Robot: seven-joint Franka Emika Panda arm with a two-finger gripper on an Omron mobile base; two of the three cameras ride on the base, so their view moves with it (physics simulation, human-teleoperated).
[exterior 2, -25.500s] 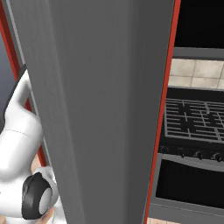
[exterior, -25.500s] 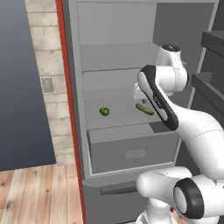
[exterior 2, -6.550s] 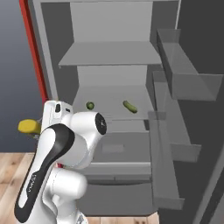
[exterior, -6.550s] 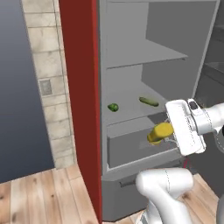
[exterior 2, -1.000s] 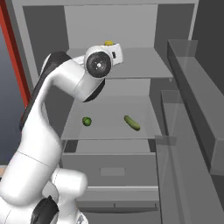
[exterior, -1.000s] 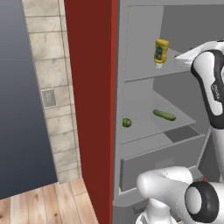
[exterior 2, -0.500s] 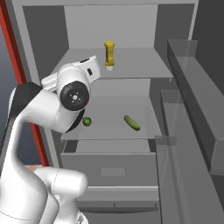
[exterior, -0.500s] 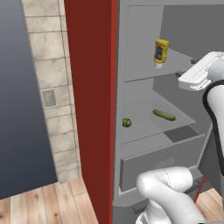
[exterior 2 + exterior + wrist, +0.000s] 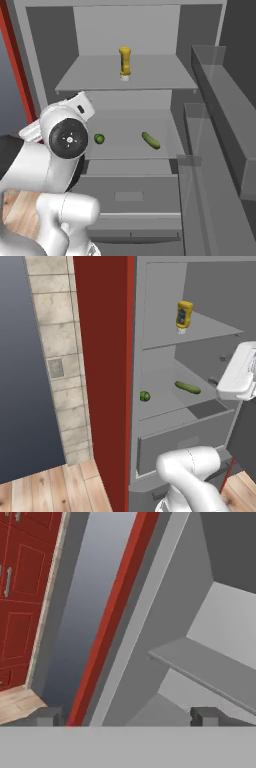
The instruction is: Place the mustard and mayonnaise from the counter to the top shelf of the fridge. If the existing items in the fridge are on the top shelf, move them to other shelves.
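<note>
The arm has swung away from the top shelf since half a second ago, when the hand was level with the mustard; now the white hand sits lower, off the right edge in the left base view, and in the right base view the big round joint has dropped to the level of the middle shelf. The mustard (image 9: 183, 316) stayed where it was left, standing cap-down on the top shelf of the fridge (image 9: 165, 341), alone there and untouched by the arm. In the right base view the mustard (image 9: 124, 62) stands near the middle of that shelf, towards its front. Its dark blue label faces the left base camera, but the print is too small to read.

On the middle shelf lie the existing items: the small round dark green vegetable (image 9: 144, 396) close to the left wall and the cucumber (image 9: 187, 387) farther right, well apart from each other. The right base view shows them the same way, vegetable (image 9: 99, 138) left and cucumber (image 9: 150, 140) right, both below the bottle. The grey drawer (image 9: 129, 197) beneath them stands pulled partly out.

The gripper (image 9: 127, 716) hangs empty, its two dark fingertips (image 9: 204, 716) spread wide with nothing between them. It looks towards the fridge's red-edged side and a grey shelf edge, with red cabinets (image 9: 20, 582) beyond on the left.
</note>
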